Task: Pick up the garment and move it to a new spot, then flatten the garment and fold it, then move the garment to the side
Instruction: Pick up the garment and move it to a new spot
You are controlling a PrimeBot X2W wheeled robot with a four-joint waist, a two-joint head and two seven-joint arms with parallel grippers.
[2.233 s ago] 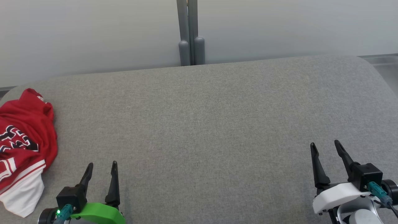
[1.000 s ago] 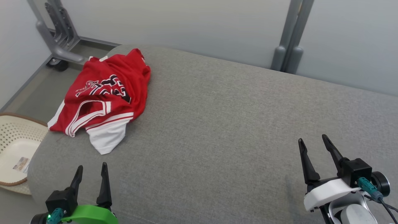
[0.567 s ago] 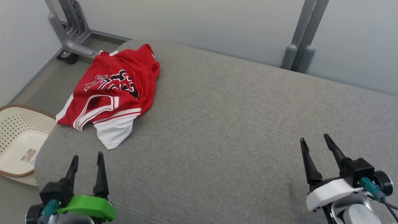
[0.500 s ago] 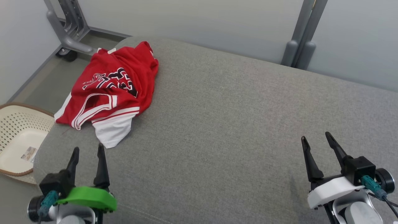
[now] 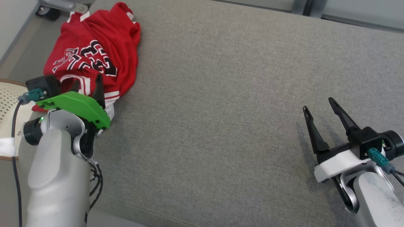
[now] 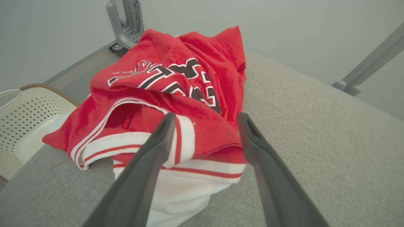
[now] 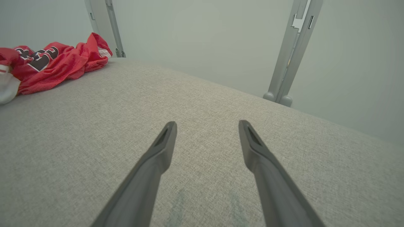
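The garment [image 5: 94,53] is a crumpled red jersey with white trim and black lettering, heaped at the far left corner of the grey cushion [image 5: 221,94]. My left gripper [image 5: 88,81] hangs open over its near white-striped edge. In the left wrist view the two fingers [image 6: 151,157] straddle the striped hem of the garment [image 6: 176,88] without closing on it. My right gripper [image 5: 318,107] stands open over bare cushion at the right, far from the garment. From the right wrist view the garment [image 7: 53,63] lies at the far left, beyond my open right gripper [image 7: 206,124].
A cream perforated basket [image 5: 8,97] sits on the floor beside the cushion's left end, also in the left wrist view [image 6: 25,116]. Grey metal frame posts [image 7: 290,53] stand behind the cushion against a pale wall. The near cushion edge [image 5: 151,208] runs along the bottom.
The head camera has tilted down and shifted. My left arm has reached forward, bringing its open gripper over the garment's near edge. The right gripper stays open but has moved and turned.
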